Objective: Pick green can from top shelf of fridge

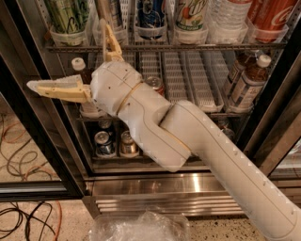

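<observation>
A: Item one, far left. What are we logging?

B: We are logging the green can [67, 14]: tall, slim, olive, with dark scribbled line art on smooth metal. It is standing upright in the leftmost lane of the top shelf [188, 47], its foot sitting in a translucent white plastic cup front [66, 36]. Nothing is touching it.

A: And the gripper?

B: We are entering the gripper [67, 54] just below and in front of that can, outside the rack. Its jaws are spreading wide apart, one tan wedge-shaped finger pointing left and the other pointing up past the shelf edge. They are holding nothing. Behind them we are noting a rounded off-white wrist shell and the thick matte arm [216, 155] running to the lower right.

A: Progress?

B: We are judging the task as barely begun. The can is sitting unheld in its lane, so lining up, closing on it and drawing it out are all remaining.

A: The rest of the row, moving right?

B: We are listing a blue can [151, 12], a white-and-green can [190, 12], a clear ribbed bottle [228, 16] and a red can [270, 16]. The rack is grey wire. The fridge [164, 188] is showing black door frames and a shiny louvred steel base.
</observation>
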You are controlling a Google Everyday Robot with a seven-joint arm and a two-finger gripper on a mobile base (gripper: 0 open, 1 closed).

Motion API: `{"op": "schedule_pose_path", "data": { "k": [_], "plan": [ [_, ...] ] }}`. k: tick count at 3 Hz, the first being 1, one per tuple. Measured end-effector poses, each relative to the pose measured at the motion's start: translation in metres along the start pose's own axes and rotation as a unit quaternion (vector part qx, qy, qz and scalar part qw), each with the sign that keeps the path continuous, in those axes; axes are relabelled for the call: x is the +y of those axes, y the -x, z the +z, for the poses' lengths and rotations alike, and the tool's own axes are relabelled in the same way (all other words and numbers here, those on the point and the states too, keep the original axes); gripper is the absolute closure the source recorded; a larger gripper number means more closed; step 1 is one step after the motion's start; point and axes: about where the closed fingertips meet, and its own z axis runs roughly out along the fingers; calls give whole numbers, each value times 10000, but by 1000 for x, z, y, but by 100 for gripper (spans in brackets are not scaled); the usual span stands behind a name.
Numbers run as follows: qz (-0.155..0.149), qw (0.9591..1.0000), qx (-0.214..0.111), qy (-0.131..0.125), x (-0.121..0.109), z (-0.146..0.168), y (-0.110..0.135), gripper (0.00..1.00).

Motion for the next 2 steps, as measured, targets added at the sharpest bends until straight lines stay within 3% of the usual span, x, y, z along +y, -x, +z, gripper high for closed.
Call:
{"op": "schedule_pose_path", "data": {
  "k": [1, 2],
  "plan": [
    [-268, 9996, -13, -91, -4, -1, -1, 0],
    [-268, 9996, -13, -91, -4, -1, -1, 0]
  ]
}}
